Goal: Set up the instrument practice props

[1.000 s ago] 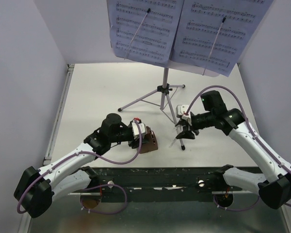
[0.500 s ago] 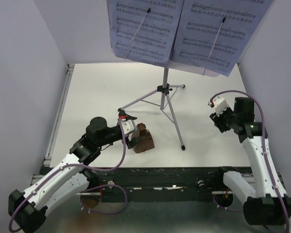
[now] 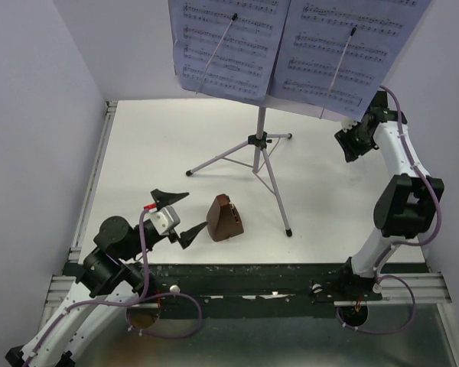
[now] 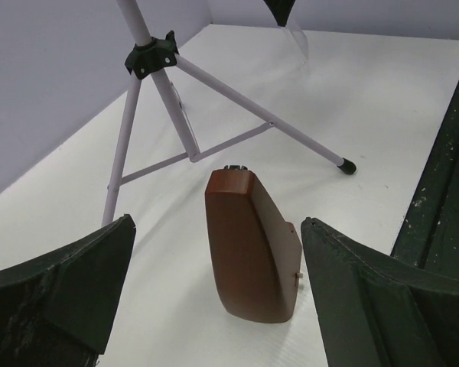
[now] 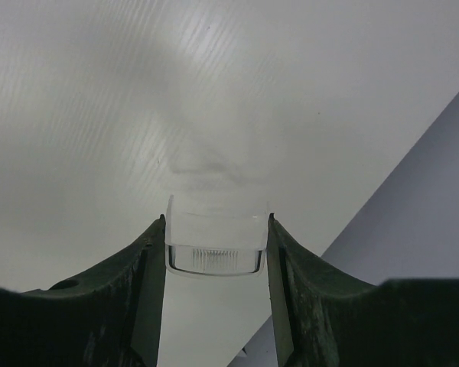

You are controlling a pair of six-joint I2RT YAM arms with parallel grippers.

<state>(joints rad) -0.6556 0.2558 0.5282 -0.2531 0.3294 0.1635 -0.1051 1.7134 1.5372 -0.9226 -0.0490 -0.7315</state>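
The job looks nearly done: the music stand (image 3: 261,126) is up with sheet-music pages (image 3: 228,47) on it, the brown metronome (image 3: 224,219) stands on the tabletop (image 3: 153,145) right in front of the wide-spread, empty left tool (image 3: 182,215), and the right tool (image 5: 216,220) pinches a small clear piece (image 5: 214,256).

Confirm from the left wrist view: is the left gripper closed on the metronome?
No, the left gripper stands wide open, and the metronome stands free on the table, touching neither finger.

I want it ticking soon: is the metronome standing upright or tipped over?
Upright. The brown metronome stands on its wide base, narrow end up, clear of the open left tool.
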